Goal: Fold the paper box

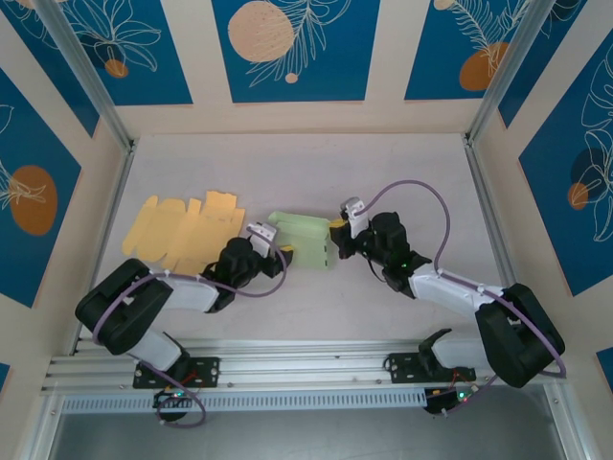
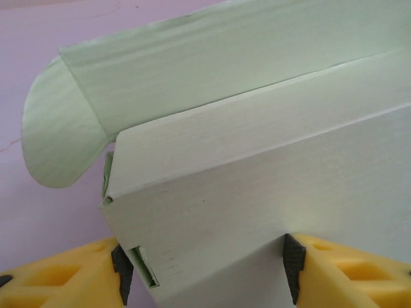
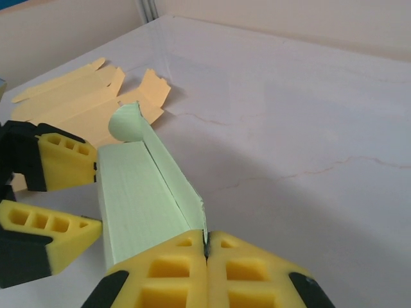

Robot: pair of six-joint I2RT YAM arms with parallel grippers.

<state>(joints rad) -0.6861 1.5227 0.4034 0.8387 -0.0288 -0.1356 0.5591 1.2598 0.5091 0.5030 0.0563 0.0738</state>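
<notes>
Green box (image 1: 305, 238) is lying mid-bench (image 1: 383, 163), between both arms. Right tool (image 3: 207, 250) is pinching the box's upright flap edge, jaws closed on it. Left tool (image 1: 278, 251) is standing open, jaws straddling the box's opposite end; contact there cannot be confirmed. Yellow flat sheet (image 1: 187, 230) is lying to the left.

Between left claw (image 1: 273, 240) and right claw (image 1: 337, 231) lies green box (image 1: 306, 240); yellow sheet (image 1: 187, 230) leftward.
</notes>
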